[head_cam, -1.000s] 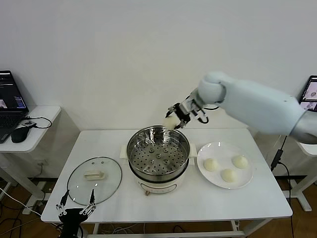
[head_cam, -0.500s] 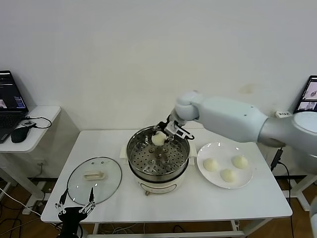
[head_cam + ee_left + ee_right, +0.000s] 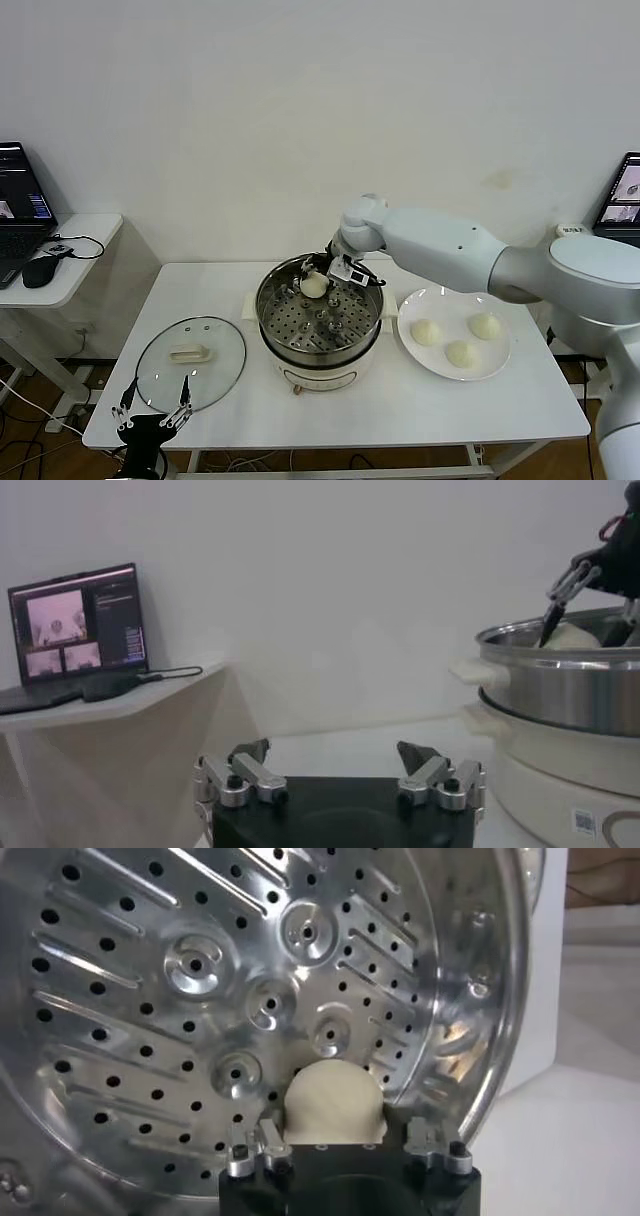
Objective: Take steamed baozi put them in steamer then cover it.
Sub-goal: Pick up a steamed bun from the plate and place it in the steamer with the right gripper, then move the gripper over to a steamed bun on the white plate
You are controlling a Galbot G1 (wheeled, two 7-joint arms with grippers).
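steamer [image 3: 320, 322]: shiny perforated steel | baozi [image 3: 313, 286]: smooth matt dough | cover [image 3: 191, 363]: clear glass

- A white table [image 3: 400, 410] is under the right gripper [image 3: 322, 278] and spreads out wide on both sides of it.
- A flat white plate [image 3: 445, 305] lies on that table, near the gripper, on its right side and a bit closer to the robot.
- A small white side table [image 3: 70, 275] stands well apart from the gripper, far to its left.
- An open laptop [image 3: 20, 215] with a lit screen sits on the side table.
- A dark mouse [image 3: 40, 270] lies just beside the laptop.
- A black cable [image 3: 85, 245] curls next to the mouse.
- Another lit screen [image 3: 625, 190] shows far to the gripper's right.
- A plain white wall [image 3: 200, 100] is behind the gripper.
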